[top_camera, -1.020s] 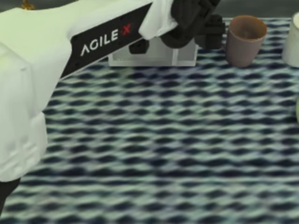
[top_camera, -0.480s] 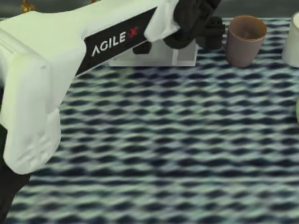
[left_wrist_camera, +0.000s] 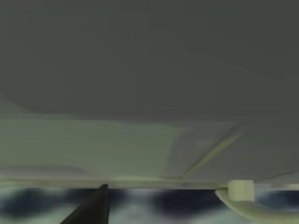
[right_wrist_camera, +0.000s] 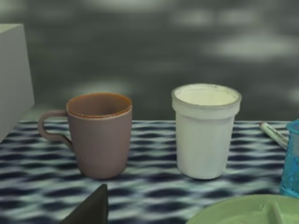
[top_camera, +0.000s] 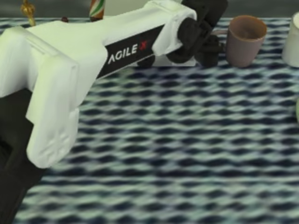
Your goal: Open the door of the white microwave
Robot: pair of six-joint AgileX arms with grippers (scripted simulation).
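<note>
Left gripper (top_camera: pixel 205 46), black, far over the table (top_camera: pixel 187 140) with blue-white woven pattern, finger state not possible to tell, just behind it the small boxy white microwave (top_camera: pixel 175 59), its flat white door (left_wrist_camera: pixel 140 144) close before the wrist camera, brown ceramic mug (top_camera: pixel 245 40) beside the gripper on the right.

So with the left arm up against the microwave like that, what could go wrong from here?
1. The left gripper sits close beside the brown mug; swinging the door wide might knock it over.
2. In the left wrist view the handle lies off to one side of the dark fingertip, so the gripper may slip off or miss it.
3. The arm hides most of the white microwave from above, so the door's state cannot be checked there.
</note>
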